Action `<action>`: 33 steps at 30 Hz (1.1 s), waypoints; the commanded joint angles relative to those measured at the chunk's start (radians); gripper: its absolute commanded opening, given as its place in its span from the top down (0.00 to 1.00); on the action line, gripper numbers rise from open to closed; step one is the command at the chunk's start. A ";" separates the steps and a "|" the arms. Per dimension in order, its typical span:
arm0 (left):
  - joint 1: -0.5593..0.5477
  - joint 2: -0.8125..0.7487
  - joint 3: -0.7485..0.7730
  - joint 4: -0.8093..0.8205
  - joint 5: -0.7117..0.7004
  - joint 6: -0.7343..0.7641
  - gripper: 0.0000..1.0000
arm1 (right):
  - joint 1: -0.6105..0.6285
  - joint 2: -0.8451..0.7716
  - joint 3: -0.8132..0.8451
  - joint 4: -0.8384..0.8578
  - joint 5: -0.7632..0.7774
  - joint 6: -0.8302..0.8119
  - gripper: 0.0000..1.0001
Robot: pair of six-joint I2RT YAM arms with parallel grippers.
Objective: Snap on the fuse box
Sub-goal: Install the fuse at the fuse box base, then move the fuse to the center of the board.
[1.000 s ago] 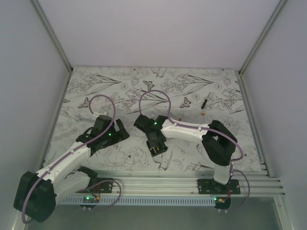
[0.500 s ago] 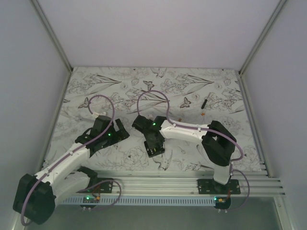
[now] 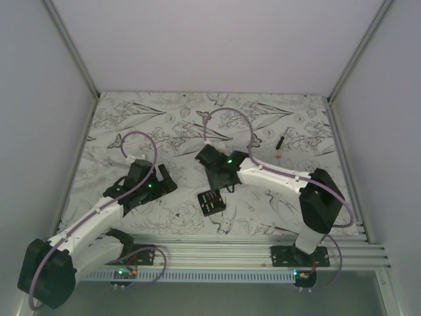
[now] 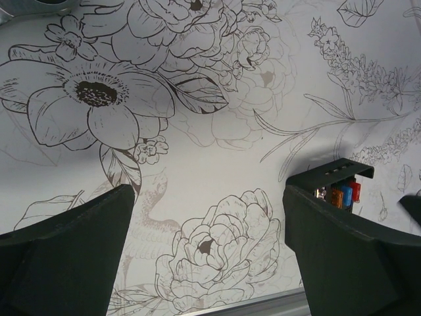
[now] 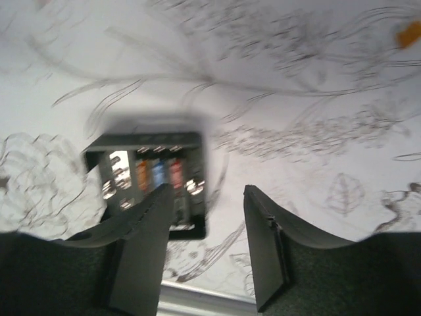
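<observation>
A floral-printed cloth (image 3: pixel 131 112) covers the table, and an aluminium rail (image 3: pixel 250 250) along its near edge carries both arm bases. The left arm (image 3: pixel 99 214) reaches up and inward over the left half of the cloth. Its left gripper (image 4: pixel 207 217) is spread wide with only bare cloth between its fingers (image 4: pixel 72 257). The right arm (image 3: pixel 276 181) stretches across toward the middle. The right gripper (image 5: pixel 209 194) there is released, jaws parted with nothing clamped between them, and it sits a little farther from the bases than the fuse box (image 3: pixel 212 202), clear of it. The fuse box lies flat on the cloth near the middle front, between the two grippers and free of both. Its open face is up, showing orange, blue and red fuses in a row. The right wrist view is blurred, with the box partly behind one finger. The left wrist view shows a corner of it past one finger. A thin black stick (image 3: pixel 281 141) lies well off to the right rear, with a tiny orange bit (image 3: pixel 278 157) just beside it.
</observation>
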State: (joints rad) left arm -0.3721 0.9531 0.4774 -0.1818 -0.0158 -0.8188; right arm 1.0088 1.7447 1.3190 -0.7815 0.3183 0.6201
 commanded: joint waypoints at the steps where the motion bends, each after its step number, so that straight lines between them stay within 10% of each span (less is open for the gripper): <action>1: 0.006 0.012 -0.005 -0.022 0.013 -0.004 0.00 | -0.129 -0.049 -0.080 0.093 0.088 -0.035 0.45; 33: 0.007 0.114 0.021 -0.014 0.005 0.013 0.00 | -0.487 0.165 -0.081 0.382 0.006 -0.013 0.74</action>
State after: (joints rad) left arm -0.3717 1.0630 0.4805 -0.1802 -0.0162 -0.8177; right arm 0.5293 1.8984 1.2167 -0.4213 0.3553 0.5674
